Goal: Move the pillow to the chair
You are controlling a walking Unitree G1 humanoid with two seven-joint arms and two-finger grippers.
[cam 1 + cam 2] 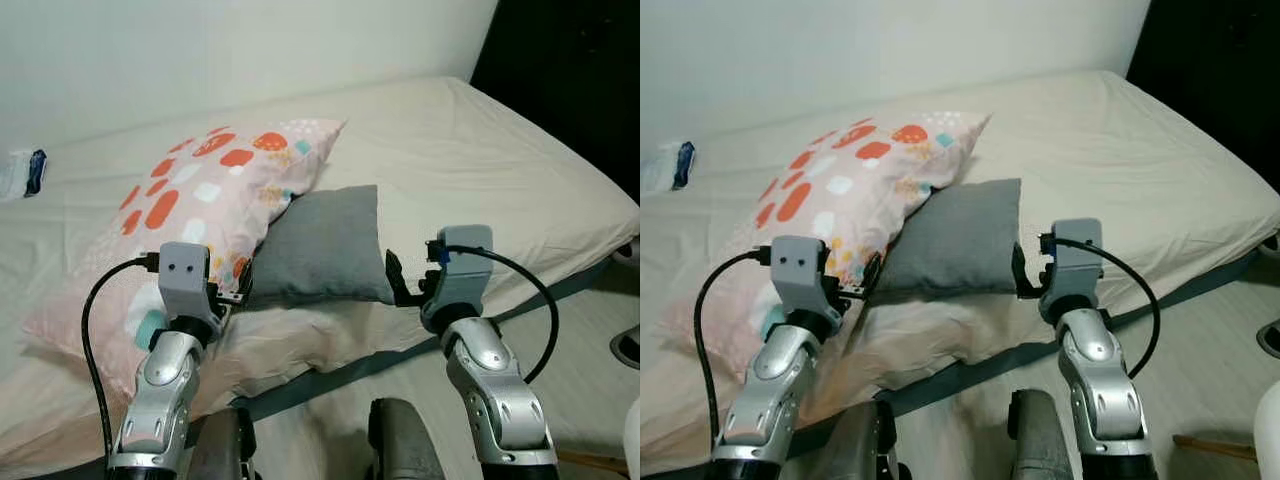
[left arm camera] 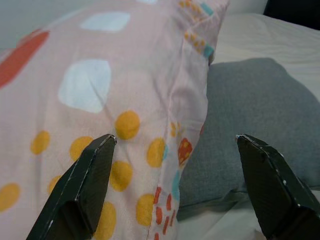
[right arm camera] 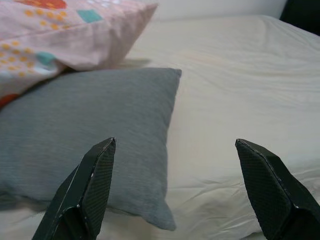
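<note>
Overlapping the grey pillow point(image 1: 322, 245), a patterned pillow point(image 1: 205, 205) hides its corner.

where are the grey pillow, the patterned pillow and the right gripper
grey pillow point(image 1: 320, 245), left eye view, middle of its face
patterned pillow point(image 1: 215, 195), left eye view, its upper face
right gripper point(image 1: 398, 280), left eye view, between its fingertips

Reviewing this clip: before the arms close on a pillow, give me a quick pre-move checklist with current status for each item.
1. left gripper open: ok, jaws wide.
2. right gripper open: ok.
3. Grippers flank the grey pillow: ok, one at each near corner.
4. Grey pillow free: not ok, the patterned pillow overlaps its left edge.
5. Left gripper aimed cleanly: not ok, the patterned pillow sits between its fingers.
6. Chair located: cannot tell.
</note>
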